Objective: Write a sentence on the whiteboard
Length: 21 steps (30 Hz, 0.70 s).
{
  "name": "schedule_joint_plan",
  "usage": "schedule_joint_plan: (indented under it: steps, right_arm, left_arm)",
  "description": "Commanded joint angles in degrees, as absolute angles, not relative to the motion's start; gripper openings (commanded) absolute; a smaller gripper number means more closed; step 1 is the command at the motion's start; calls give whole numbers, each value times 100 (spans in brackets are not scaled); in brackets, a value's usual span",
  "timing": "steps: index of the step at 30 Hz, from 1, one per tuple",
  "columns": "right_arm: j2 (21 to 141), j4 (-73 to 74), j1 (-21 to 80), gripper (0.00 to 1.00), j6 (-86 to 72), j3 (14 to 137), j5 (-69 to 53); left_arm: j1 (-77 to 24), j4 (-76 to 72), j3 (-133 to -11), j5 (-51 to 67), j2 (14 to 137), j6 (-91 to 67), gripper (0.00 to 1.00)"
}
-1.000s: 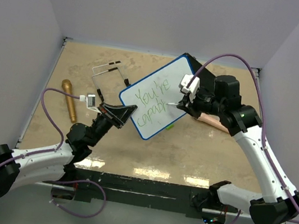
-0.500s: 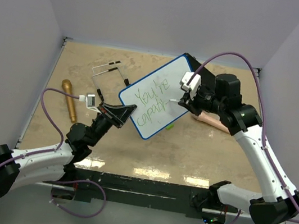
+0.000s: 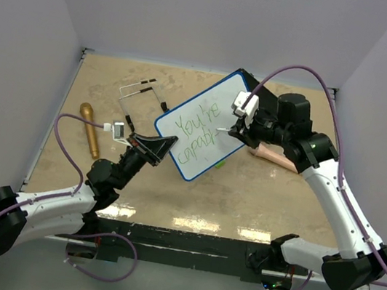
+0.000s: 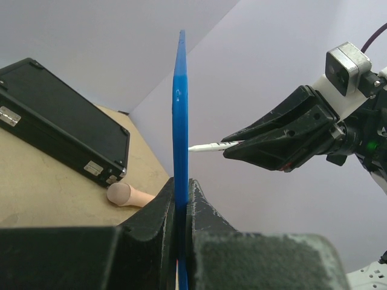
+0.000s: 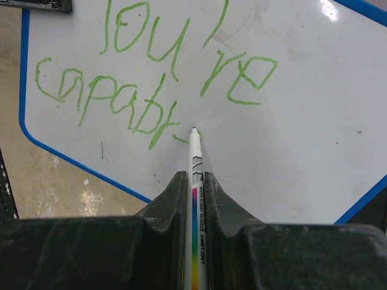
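The whiteboard [image 3: 208, 121], white with a blue rim, is held tilted above the table. My left gripper [image 3: 167, 141] is shut on its lower left edge; in the left wrist view the blue edge [image 4: 180, 121] stands upright between the jaws. The sentence [image 3: 196, 137] in green reads "You're" over "capab" plus a fresh stroke, also in the right wrist view [image 5: 163, 72]. My right gripper [image 3: 236, 132] is shut on a white marker [image 5: 196, 175] with a rainbow stripe. Its tip [image 5: 193, 129] touches the board just right of the second line.
A black case [image 4: 60, 133] lies on the tan table behind the board. A pale peach handle [image 3: 274, 158] lies under the right arm. A gold microphone [image 3: 90, 129] lies at the left, and a wire stand [image 3: 142, 96] stands behind the left gripper.
The marker tip has moved slightly up along the board, adding to the second line. The left gripper and board have not moved.
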State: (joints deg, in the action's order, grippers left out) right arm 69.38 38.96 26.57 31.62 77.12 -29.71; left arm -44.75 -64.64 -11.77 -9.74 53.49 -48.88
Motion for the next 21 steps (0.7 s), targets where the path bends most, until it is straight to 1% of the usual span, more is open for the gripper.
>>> schedule_joint_plan:
  steps: [1,16,21]
  right_arm:
    - [6961,3850,2681,0,3278,7858,-3305]
    - [6829,4298,2725,0,3577,7524,-3296]
    - [6724,4149,2725,0,3393,7479,-2936]
  left_arm:
    - [-4474,-7638,-1468,-888,5265,-5045,0]
    - [-4438,-7444,-1415,-1037,4983,-4957,0]
    - [-4430,-7418,-1406,-1028,4948,-4948,0]
